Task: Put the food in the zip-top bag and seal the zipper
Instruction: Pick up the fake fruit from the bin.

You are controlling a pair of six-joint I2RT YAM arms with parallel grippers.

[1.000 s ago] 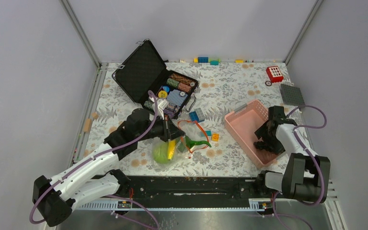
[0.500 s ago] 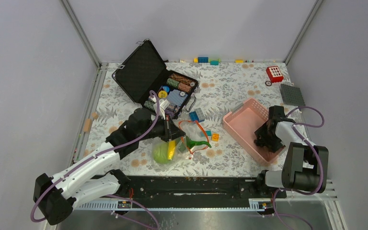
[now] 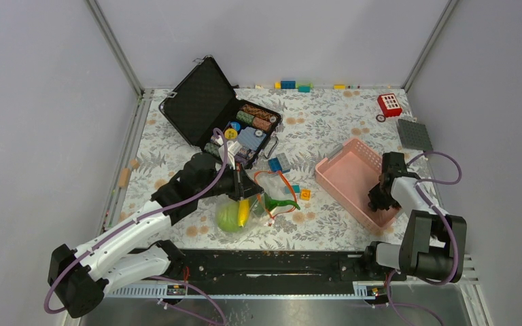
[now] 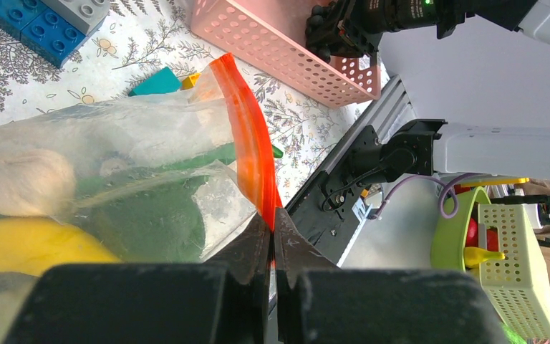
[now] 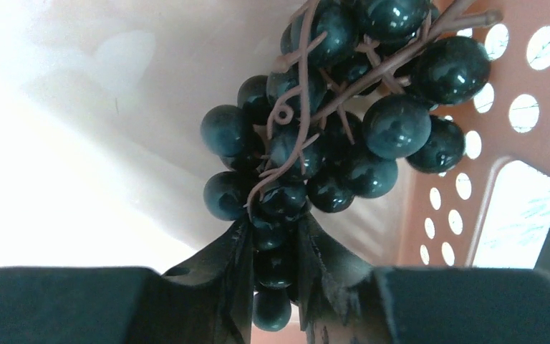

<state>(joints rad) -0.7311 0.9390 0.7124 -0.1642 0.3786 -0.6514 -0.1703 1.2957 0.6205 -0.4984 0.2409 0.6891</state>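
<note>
The clear zip-top bag lies in the middle of the table. Inside it are a light-green cabbage, a yellow piece, a white mushroom-like piece and dark green food. My left gripper is shut on the orange-red zipper, holding the bag's mouth up. My right gripper reaches into the pink basket and is shut on a bunch of dark toy grapes. A green pod lies at the bag's mouth.
An open black case with poker chips stands behind the bag. Loose bricks lie between case and basket, and more bricks lie along the back wall. A red toy and a grey baseplate sit at the back right.
My right gripper's jaws have closed from wide open onto the grapes in the basket, and the basket has slid slightly left. The left arm and bag have stayed still.
</note>
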